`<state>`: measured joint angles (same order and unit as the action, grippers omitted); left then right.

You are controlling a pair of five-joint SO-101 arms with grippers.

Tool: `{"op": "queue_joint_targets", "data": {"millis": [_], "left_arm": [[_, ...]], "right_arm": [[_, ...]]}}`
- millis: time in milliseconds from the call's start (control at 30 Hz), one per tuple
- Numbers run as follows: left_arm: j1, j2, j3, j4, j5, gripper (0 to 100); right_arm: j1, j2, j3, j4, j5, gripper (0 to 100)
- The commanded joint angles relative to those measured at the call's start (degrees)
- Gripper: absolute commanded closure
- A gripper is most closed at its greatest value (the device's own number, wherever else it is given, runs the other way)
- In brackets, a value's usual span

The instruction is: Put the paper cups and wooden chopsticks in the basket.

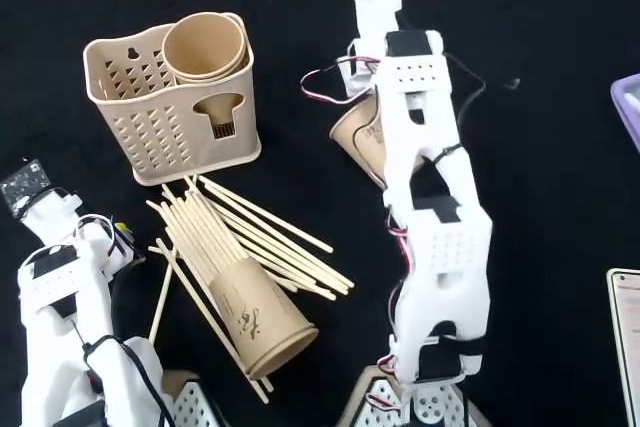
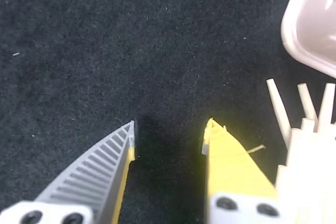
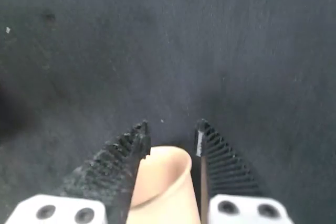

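Gripping a paper cup (image 3: 163, 182) across its side wall, the right claw (image 3: 170, 129) has both dark toothed jaws pressed against it, and the cup pokes out between them above bare black bench (image 1: 540, 197). From the high view, this held cup hangs tilted under the right arm's wrist, to the right of the basket (image 1: 150, 137) and clear of it. A hold across the wall looks chosen so the cup can be tipped and let go into the basket without the jaws going in too.

The basket stands upright toward the far left of the bench, with nested cups (image 1: 205, 42) already sitting mouth up in one end. That leaves the rest of the basket free, probably for the sticks.

Just in front of the basket, the wooden chopsticks (image 1: 250, 237) lie in a loose fan on the bench. 1 more cup, the lying cup (image 1: 262, 319), rests on its side across them, so it likely has to go before the sticks beneath it can be gathered cleanly.

The left claw (image 2: 168, 132) has its jaws apart and holds nothing. It sits low over bare bench with the chopstick ends just beside its yellow jaw, which is a sensible spot for taking the sticks while staying out of the right arm's path.
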<state>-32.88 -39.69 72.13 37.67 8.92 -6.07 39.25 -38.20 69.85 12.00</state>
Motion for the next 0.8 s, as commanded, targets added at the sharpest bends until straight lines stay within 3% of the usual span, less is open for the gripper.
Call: {"op": "queue_joint_targets", "data": {"millis": [0, 133, 500, 633, 767], "left_arm": [[0.22, -1.32, -0.84, -0.44, -0.18, 78], [0.31, -1.32, -0.84, -0.44, -0.18, 78], [0.31, -1.32, -0.92, -0.62, -0.18, 78], [0.22, -1.32, -0.92, -0.62, -0.18, 78], [0.31, -1.32, -0.92, -0.70, -0.18, 78]], "right_arm": [[1.58, 3.38, -7.96, 5.45, 0.79, 84.0], [6.07, 7.08, -14.11, 11.25, 1.05, 84.0], [13.98, 11.91, -27.03, 29.54, 13.80, 84.5], [16.53, 12.62, -26.86, 31.03, 17.41, 99.5], [20.31, 12.26, -27.03, 31.38, 17.58, 98.6]]}}
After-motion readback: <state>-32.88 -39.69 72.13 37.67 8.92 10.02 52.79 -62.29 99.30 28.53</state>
